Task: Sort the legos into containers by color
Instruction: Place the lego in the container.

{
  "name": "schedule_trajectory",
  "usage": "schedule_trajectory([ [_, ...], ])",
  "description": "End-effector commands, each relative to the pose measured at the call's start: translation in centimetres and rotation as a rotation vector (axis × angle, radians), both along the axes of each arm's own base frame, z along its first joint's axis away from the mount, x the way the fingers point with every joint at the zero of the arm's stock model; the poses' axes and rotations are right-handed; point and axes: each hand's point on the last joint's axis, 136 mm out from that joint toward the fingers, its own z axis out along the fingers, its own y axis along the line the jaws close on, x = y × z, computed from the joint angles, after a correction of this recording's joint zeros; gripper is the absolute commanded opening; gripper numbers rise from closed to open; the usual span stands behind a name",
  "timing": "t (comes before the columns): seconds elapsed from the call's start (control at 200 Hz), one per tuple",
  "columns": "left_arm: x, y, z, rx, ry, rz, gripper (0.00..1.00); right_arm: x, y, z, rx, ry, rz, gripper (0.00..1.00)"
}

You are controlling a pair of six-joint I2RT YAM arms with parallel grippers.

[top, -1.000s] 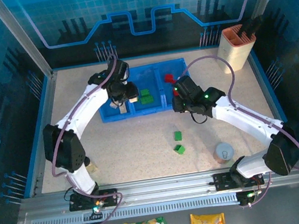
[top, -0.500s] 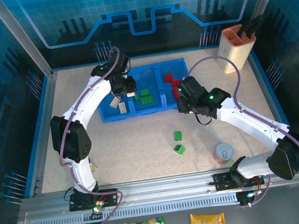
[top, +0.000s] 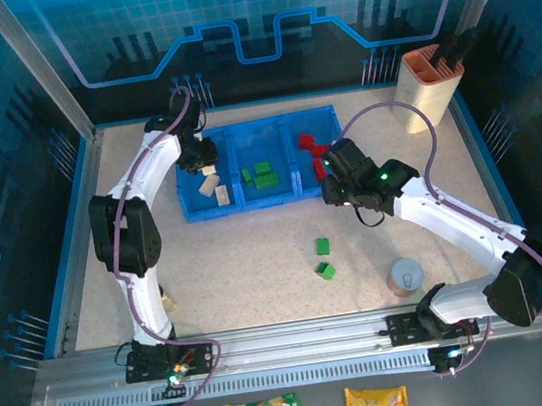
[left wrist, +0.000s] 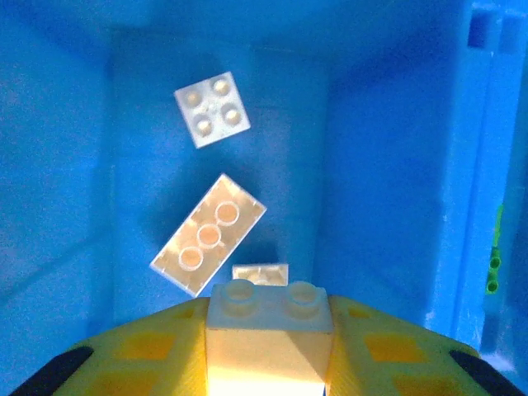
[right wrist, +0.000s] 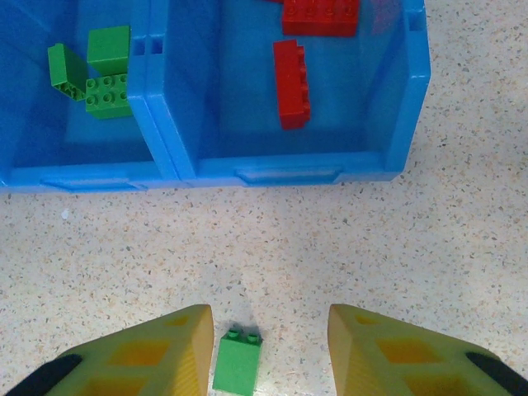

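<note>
While the left gripper (left wrist: 269, 355) is clamped on a cream brick (left wrist: 270, 322) over the tray's left bin (left wrist: 74, 165), we call this the drop step for cream. That bin already has three creams: a square one (left wrist: 212, 108), an oblong (left wrist: 209, 234) and a small one (left wrist: 261, 274) partly hidden behind the held brick. Next move, as we judge it: open the jaws, let the brick fall, then lift straight out, clear of the bin walls.

Over on the other side, the right gripper (right wrist: 268, 323) hangs well above the table in front of the tray (right wrist: 272, 175), jaws partly apart, nothing pinched. A green brick (right wrist: 238, 363) looks to sit on the table (right wrist: 412, 247) below its fingers, closer to the picture-left one. We'd centre on it, close, then carry it to the middle bin (right wrist: 49, 140), where greens (right wrist: 103, 78) lie. Reds (right wrist: 293, 82) are in the right bin (right wrist: 355, 115). From the top view we count a loose green (top: 323, 246) and a second green (top: 326, 270) on the table, so sorting looks near done.
</note>
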Motion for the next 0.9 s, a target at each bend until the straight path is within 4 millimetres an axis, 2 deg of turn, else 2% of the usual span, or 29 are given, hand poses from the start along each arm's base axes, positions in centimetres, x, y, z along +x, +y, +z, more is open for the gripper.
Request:
schedule_trajectory([
  [0.0, 2.2, -0.4, -0.3, -0.051, -0.034, -0.040, 0.34, -0.6, -0.9, -0.1, -0.008, 0.017, -0.027, 0.42],
  [0.21, 4.3, -0.6, -3.0, -0.102, -0.031, -0.062, 0.34, -1.0, -1.3, -0.1, -0.011, 0.025, -0.031, 0.42],
  [0.38, 5.5, -0.7, -4.5, -0.129, -0.035, -0.074, 0.35, -1.4, -1.3, 0.2, -0.006, 0.024, -0.033, 0.42],
  [0.685, 6.0, -1.0, -5.1, -0.150, -0.032, -0.079, 0.41, -2.0, -1.9, 0.1, -0.011, 0.025, -0.051, 0.42],
  [0.895, 5.8, -1.1, -3.9, -0.152, -0.056, -0.090, 0.47, -1.9, -1.8, 0.4, -0.006, 0.018, -0.047, 0.42],
])
